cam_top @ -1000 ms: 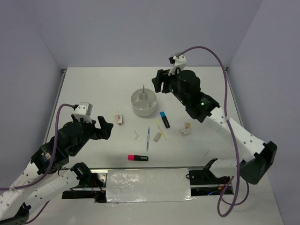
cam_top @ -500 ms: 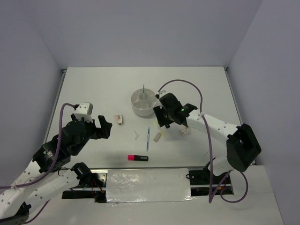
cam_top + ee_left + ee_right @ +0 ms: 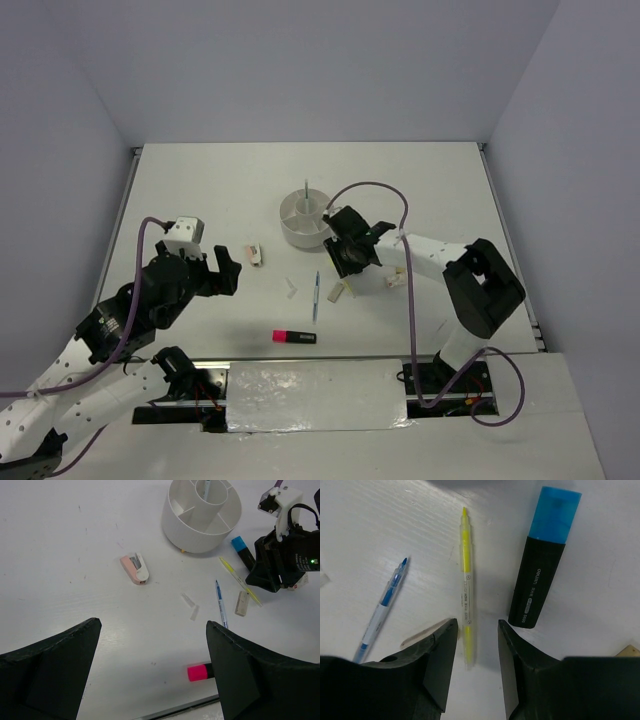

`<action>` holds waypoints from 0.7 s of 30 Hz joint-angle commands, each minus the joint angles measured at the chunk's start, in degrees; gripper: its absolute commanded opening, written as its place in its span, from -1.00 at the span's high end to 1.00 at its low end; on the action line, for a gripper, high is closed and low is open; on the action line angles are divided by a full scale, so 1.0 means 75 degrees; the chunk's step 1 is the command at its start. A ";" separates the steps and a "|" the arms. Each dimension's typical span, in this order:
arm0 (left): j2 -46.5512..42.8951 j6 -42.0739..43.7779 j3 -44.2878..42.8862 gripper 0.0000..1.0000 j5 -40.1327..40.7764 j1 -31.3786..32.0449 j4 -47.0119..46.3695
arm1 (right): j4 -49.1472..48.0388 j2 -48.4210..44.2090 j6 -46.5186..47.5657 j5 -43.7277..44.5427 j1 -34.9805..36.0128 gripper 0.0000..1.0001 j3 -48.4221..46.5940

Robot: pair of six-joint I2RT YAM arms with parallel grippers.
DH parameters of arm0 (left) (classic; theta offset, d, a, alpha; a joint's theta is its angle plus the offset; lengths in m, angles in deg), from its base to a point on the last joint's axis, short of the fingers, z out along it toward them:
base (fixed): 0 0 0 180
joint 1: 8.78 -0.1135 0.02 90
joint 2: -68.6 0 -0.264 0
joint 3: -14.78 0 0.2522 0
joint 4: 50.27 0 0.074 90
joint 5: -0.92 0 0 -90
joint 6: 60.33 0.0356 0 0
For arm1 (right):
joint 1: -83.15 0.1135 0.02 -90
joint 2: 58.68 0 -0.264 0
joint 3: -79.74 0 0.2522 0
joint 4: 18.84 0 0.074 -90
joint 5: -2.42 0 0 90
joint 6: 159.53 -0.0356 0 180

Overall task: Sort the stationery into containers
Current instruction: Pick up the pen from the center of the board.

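**Stationery sorting: right arm down over the yellow pen**

Table (image 3: pixel 200 180): nothing lying on it has shifted in the last second; the whole change is in your right arm.

Right arm (image 3: pixel 440 255): a second ago it hung high behind the cup. It now reaches low across the table, just beside the cup on its near-right.

Left arm (image 3: pixel 130 310): practically where it was. Its left gripper (image 3: pixel 226 268) is spread wide, holds nothing, and is well apart from every item.

Cup (image 3: pixel 305 232): white and divided, with one thin pen (image 3: pixel 305 190) standing in its centre tube.

Right gripper (image 3: pixel 476 624): the jaws have drawn in from a wider spread. They stand one on each side of the yellow pen's near end, with a gap showing on both sides, so nothing is gripped yet.

Blue highlighter (image 3: pixel 542 565): just outside one jaw, lying roughly parallel to the yellow pen.

Pink highlighter (image 3: pixel 293 337): alone, near the front edge.

Yellow pen (image 3: pixel 465 580): flat on the table, with its near end between the jaws.

Blue pen (image 3: pixel 382 607): beyond the other jaw and apart from it.

Pink-and-white piece (image 3: pixel 135 569): well apart from the rest, nearer the left arm.

Tan eraser (image 3: pixel 422 631): right beside the jaw on the blue pen's side, so closing may nudge it.

Reading: you have passed from transit to pick, and the yellow pen looks like the next item. With nearly all pieces on the table, the sort is at an early stage.
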 commanded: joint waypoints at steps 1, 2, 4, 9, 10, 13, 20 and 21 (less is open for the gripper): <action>-0.0051 -0.0066 -0.0113 -0.99 -0.0002 0.0012 -0.0197 | -0.0390 0.0173 0.0141 -0.0024 0.0079 0.10 -0.0403; -0.0040 -0.0054 -0.0101 -0.99 -0.0014 0.0012 -0.0185 | -0.0402 0.0209 0.0141 -0.0001 0.0079 0.11 -0.0427; -0.0005 -0.0054 -0.0112 -0.99 -0.0038 0.0012 -0.0185 | -0.0437 0.0349 0.0164 0.0011 0.0079 0.14 -0.0485; 0.0031 -0.0054 -0.0124 -0.99 -0.0061 0.0012 -0.0185 | -0.0507 0.0724 0.0211 -0.0071 0.0080 0.17 -0.0603; 0.0019 -0.0054 -0.0113 -0.99 -0.0073 0.0023 -0.0185 | -0.0508 0.0748 0.0200 -0.0083 0.0068 0.18 -0.0603; 0.0019 -0.0043 -0.0101 -0.99 -0.0085 0.0012 -0.0197 | -0.0520 0.0853 0.0188 -0.0118 0.0091 0.20 -0.0614; 0.0042 -0.0054 -0.0112 -0.99 -0.0096 0.0012 -0.0185 | -0.0508 0.1029 0.0153 0.0174 0.0196 0.32 -0.0497; 0.0042 -0.0054 -0.0112 -0.99 -0.0096 0.0012 -0.0185 | -0.0496 0.1018 0.0153 0.0233 0.0197 0.35 -0.0474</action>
